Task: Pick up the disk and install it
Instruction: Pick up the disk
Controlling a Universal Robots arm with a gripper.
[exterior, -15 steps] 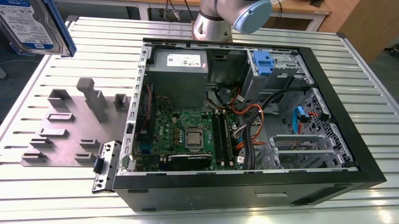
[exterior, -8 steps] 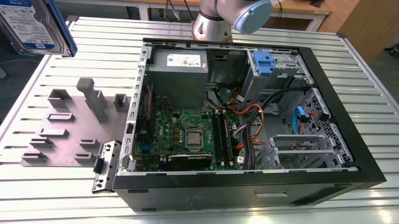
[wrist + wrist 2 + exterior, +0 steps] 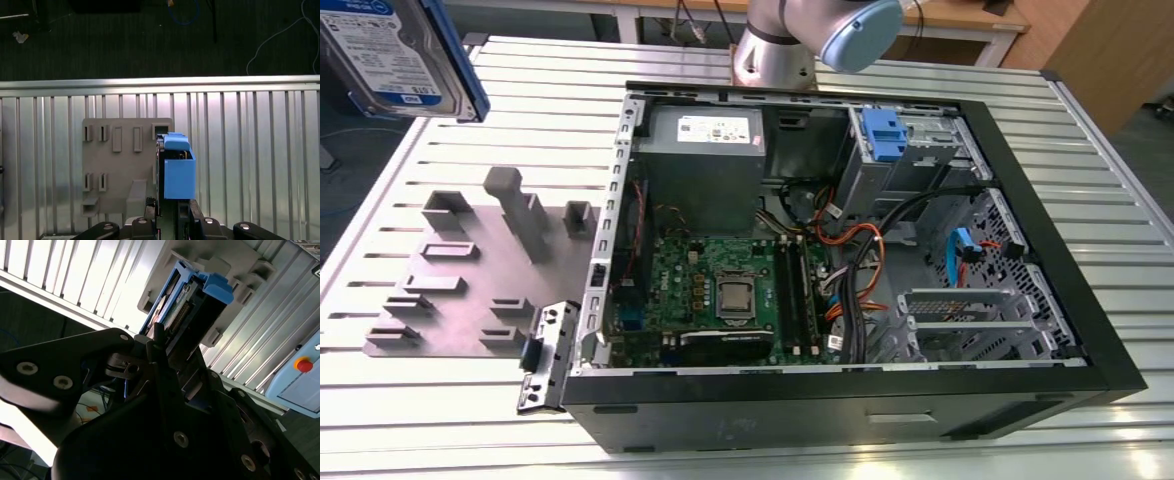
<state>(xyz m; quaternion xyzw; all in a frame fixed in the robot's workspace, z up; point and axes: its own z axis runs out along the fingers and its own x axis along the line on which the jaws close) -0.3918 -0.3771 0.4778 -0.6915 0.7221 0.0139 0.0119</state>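
The disk [image 3: 394, 55], a silver-grey drive with a white-and-blue label in a blue carrier frame, hangs in the air at the exterior view's upper left, beyond the grey fixture plate [image 3: 454, 290]. In both wrist views it stands on edge between my black fingers, its blue carrier [image 3: 177, 170] pointing away from the wrist. My gripper [image 3: 170, 212] is shut on the disk [image 3: 185, 305]; the gripper [image 3: 172, 347] clamps its near end. In the first wrist view the fixture plate [image 3: 120, 165] lies below the held disk.
The open computer case [image 3: 1067, 260] lies on the slatted metal table [image 3: 534, 110], with its motherboard [image 3: 720, 290], power supply box [image 3: 700, 130] and a drive bay holding a blue bracket [image 3: 881, 135]. The arm's base [image 3: 781, 45] stands behind the case. A red stop button [image 3: 303, 364] sits off the table.
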